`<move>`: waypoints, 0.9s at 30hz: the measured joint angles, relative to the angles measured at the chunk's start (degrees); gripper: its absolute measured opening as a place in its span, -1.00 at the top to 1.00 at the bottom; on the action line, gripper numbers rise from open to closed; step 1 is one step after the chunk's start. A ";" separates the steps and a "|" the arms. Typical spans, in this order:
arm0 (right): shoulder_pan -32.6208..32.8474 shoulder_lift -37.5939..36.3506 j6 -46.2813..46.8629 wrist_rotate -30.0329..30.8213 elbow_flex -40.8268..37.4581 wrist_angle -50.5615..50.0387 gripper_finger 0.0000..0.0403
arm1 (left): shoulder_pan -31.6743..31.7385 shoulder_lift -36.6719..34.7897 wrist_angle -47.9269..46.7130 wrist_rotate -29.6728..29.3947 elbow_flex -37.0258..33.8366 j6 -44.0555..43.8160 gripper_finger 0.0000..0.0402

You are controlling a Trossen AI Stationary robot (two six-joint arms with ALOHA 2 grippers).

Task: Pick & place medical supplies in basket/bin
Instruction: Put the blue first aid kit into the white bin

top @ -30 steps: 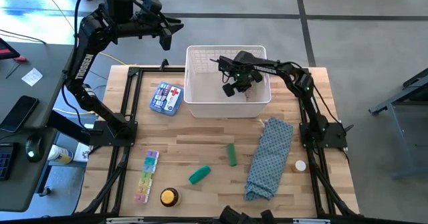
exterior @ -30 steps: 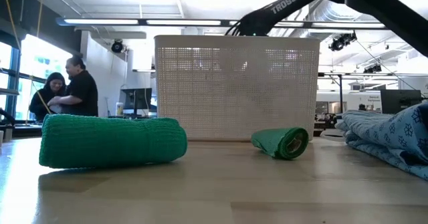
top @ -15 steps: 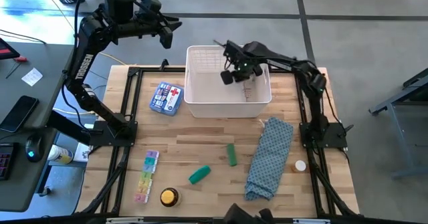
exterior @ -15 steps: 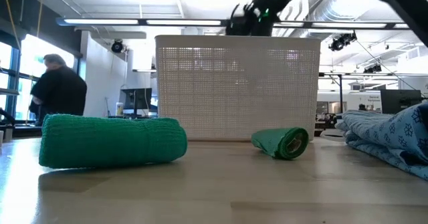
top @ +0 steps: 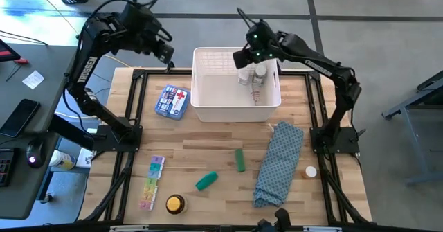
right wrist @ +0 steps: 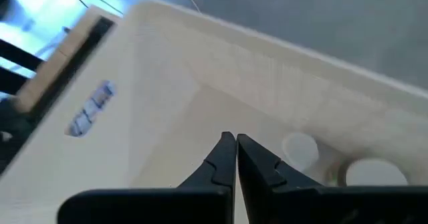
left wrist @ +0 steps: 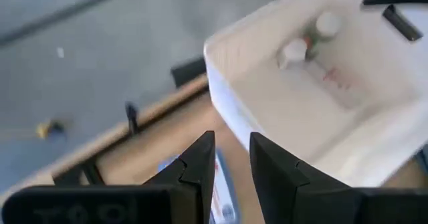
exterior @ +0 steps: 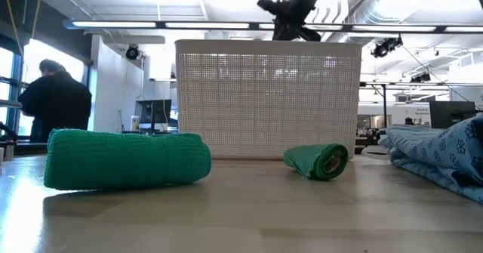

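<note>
The white lattice basket (top: 234, 111) stands at the table's far middle. Two white-capped bottles (top: 259, 71) and a pinkish tube (top: 255, 91) lie on its floor. My right gripper (top: 242, 59) (right wrist: 235, 138) hangs shut and empty above the basket's far half, slanting down. My left gripper (top: 166, 53) (left wrist: 232, 141) hovers high past the table's far left corner, its fingers a narrow gap apart with nothing between them. The red-cross pack (top: 172, 102) lies flat left of the basket. Near the front lie the pill organiser (top: 152, 183), the yellow tin (top: 175, 204) and two green tubes (top: 239, 160) (top: 206, 181).
A long blue patterned cloth (top: 279, 163) lies along the right side of the table, with a small white round item (top: 311, 171) beside it at the right edge. A person (exterior: 51, 94) stands in the room beyond the table.
My right gripper has risen out of the basket toward the far edge, staying shut, and has tipped from pointing steeply down to a slant; the bottles it covered now show. My left gripper has sunk a little and tipped downward toward the basket.
</note>
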 joint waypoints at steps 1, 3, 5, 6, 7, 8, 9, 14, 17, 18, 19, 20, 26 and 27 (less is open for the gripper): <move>-0.14 -0.24 -0.43 -0.64 0.00 0.67 0.97 | 0.22 -0.31 0.07 -0.30 -0.92 -1.26 0.36; -0.64 -0.69 -1.19 -2.84 0.00 1.17 0.97 | 0.32 -1.67 0.89 0.16 -4.28 -3.22 0.36; -0.92 -1.07 -1.40 -6.08 0.00 1.45 0.98 | 0.34 -3.49 0.69 4.03 -8.78 -3.84 0.36; -1.05 -1.24 -1.79 -7.59 0.00 1.46 0.99 | 0.30 -4.44 1.62 6.16 -10.73 -3.89 0.36; -1.07 -1.40 -2.66 -9.58 0.00 1.46 0.99 | 0.20 -5.49 1.73 8.51 -12.63 -3.85 0.36; -0.98 -1.50 -3.68 -11.73 0.00 1.43 0.99 | 0.03 -6.62 1.18 11.27 -14.55 -3.60 0.36; -0.71 -1.64 -4.80 -14.23 0.00 1.28 0.99 | -0.43 -7.72 1.05 13.36 -16.41 -3.32 0.36; 0.61 -2.14 -8.70 -22.94 0.00 -1.97 1.00 | -5.41 -11.09 0.36 15.76 -25.16 -7.31 0.36; 1.37 -3.04 -9.36 -24.58 0.00 -3.79 1.00 | -8.23 -13.58 0.19 15.83 -30.27 -15.86 0.36; 1.48 -3.56 -9.36 -24.64 0.00 -4.37 1.00 | -9.08 -14.34 0.39 15.81 -31.94 -18.12 0.36; 1.67 -4.23 -9.36 -24.60 0.00 -4.62 1.00 | -10.00 -14.97 0.34 15.83 -33.61 -20.03 0.36; 1.91 -4.87 -9.47 -24.57 0.00 -4.56 1.00 | -11.12 -15.43 0.22 15.83 -35.22 -21.76 0.36; 2.89 -9.96 -11.82 -24.31 0.00 -4.58 1.00 | -21.78 -16.04 0.42 16.20 -43.78 -32.75 0.36; 2.90 -10.97 -12.18 -24.32 0.00 -4.60 0.99 | -23.41 -16.03 0.41 16.20 -44.95 -34.42 0.36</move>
